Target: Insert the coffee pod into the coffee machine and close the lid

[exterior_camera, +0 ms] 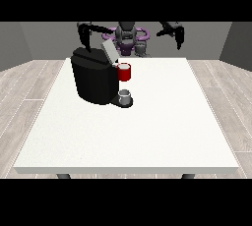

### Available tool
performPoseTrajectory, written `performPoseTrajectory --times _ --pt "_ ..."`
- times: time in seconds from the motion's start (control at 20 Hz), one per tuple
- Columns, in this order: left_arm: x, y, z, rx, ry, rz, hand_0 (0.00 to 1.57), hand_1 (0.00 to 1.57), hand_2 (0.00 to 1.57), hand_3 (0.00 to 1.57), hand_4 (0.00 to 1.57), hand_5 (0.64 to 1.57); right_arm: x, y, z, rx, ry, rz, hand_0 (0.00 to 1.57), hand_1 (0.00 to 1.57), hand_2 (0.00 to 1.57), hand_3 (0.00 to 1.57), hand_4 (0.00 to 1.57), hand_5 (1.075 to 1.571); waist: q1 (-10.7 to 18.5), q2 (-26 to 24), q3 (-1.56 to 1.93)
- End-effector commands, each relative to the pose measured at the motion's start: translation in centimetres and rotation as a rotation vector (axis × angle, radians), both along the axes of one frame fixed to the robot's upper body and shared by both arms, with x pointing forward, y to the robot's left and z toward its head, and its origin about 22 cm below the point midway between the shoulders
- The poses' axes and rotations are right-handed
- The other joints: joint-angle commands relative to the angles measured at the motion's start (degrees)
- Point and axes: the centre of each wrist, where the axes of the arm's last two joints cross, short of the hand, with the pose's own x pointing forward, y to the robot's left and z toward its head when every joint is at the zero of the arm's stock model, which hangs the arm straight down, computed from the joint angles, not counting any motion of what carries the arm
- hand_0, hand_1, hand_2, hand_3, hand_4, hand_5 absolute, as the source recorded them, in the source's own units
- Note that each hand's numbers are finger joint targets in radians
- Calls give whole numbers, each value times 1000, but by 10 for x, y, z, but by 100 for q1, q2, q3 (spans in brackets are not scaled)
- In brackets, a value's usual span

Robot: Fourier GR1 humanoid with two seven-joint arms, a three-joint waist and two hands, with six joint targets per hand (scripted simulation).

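Note:
The black coffee machine (92, 80) stands on the white table (147, 131), left of its middle. Its grey lid (109, 50) is tilted up and open. Below the lid, the red pod holder (125, 73) sticks out from the machine's front, and its top rim looks pale. I cannot make out the coffee pod as a separate thing. A small grey cup (125, 97) rests on the machine's base under the holder. The hand at the view's left (87, 41) hangs just above the machine's back edge. The hand at the view's right (179, 39) is raised off the table's far side, with its fingers pointing down and nothing in them.
The robot's torso (127, 36) is behind the table's far edge. The table's front edge (123, 170) runs near the camera. A wooden floor surrounds the table.

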Motion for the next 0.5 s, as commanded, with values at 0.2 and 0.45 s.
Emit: performPoseTrajectory --times 0.2,0.45 --pt "-21 25 19 10 -51 51 0 0 0 0 360 1571 11 25 1 -16 -6 92 0 0 0 0 0 1571 -188 235 -2" --pt "-17 17 33 9 -82 81 0 0 0 0 376 1571 29 34 30 -51 -58 128 0 0 0 0 0 1571 -215 542 -2"
